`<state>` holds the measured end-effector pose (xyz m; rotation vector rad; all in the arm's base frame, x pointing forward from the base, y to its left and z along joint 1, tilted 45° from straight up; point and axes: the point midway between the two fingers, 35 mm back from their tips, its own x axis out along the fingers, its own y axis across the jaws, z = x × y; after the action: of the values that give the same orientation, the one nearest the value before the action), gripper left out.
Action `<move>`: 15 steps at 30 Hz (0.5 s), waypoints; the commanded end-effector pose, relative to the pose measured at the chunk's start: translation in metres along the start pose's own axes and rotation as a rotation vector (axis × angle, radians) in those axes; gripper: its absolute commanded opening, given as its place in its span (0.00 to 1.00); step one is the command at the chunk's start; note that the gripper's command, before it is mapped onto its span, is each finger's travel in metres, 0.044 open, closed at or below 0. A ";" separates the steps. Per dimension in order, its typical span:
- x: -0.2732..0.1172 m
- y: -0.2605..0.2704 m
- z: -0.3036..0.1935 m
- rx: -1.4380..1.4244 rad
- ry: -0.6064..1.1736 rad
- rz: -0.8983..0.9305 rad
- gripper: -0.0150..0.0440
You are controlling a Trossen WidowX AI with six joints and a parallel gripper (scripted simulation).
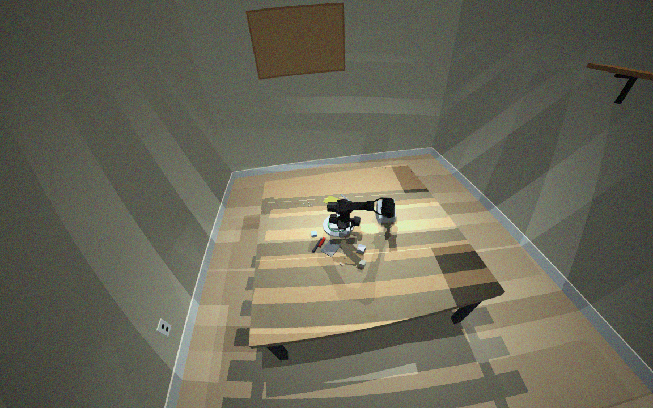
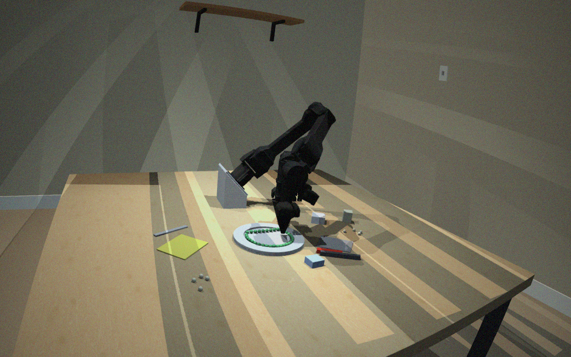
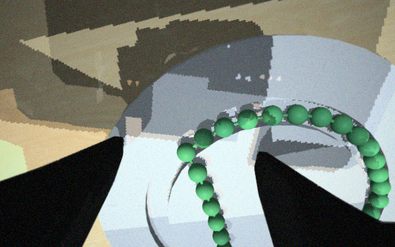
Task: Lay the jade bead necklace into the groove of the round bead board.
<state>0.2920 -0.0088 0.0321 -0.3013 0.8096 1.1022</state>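
Note:
The round pale bead board [image 1: 325, 228] [image 2: 243, 242] [image 3: 307, 68] lies on the table. The jade bead necklace [image 2: 274, 245] [image 3: 247, 119] lies on it as a closed loop. In the wrist view its right side curves along the groove. From the upper-left bead, a nearly straight run of beads goes down inside the ring, off the groove, whose left arc shows bare. My gripper [image 2: 283, 232] [image 3: 190, 152] is open low over the board, its fingers wide apart on either side of that upper-left corner, gripping nothing. The near end of the loop is cut off in the wrist view.
A blue block [image 1: 314, 233] [image 2: 314, 261], a red and black tool [image 2: 338, 254] and a grey plate [image 2: 335, 243] lie near the board. A yellow sheet [image 2: 182, 246], a grey bar [image 2: 171, 230] and loose beads [image 2: 200, 276] lie on its other side. Two small blocks [image 2: 318, 217] [image 2: 347, 216] stand behind.

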 end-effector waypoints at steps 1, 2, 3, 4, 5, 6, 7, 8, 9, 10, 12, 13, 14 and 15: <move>-0.005 0.001 0.000 0.000 -0.003 0.002 0.97; -0.001 0.001 0.000 0.002 0.000 0.003 1.00; -0.003 0.001 0.000 0.001 -0.001 0.003 1.00; -0.004 0.001 0.000 0.001 -0.003 0.002 1.00; -0.005 0.001 0.000 0.001 -0.003 0.002 1.00; -0.005 0.001 0.000 0.001 -0.003 0.002 1.00; -0.005 0.001 0.000 0.001 -0.003 0.002 1.00; -0.005 0.001 0.000 0.001 -0.003 0.002 1.00; -0.005 0.001 0.000 0.001 -0.003 0.002 1.00; -0.005 0.001 0.000 0.001 -0.003 0.002 1.00; -0.005 0.001 0.000 0.001 -0.003 0.002 1.00; -0.005 0.001 0.000 0.001 -0.003 0.002 1.00; -0.005 0.001 0.000 0.001 -0.003 0.002 1.00; -0.005 0.001 0.000 0.001 -0.003 0.002 1.00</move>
<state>0.2900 -0.0119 0.0346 -0.2953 0.8119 1.1033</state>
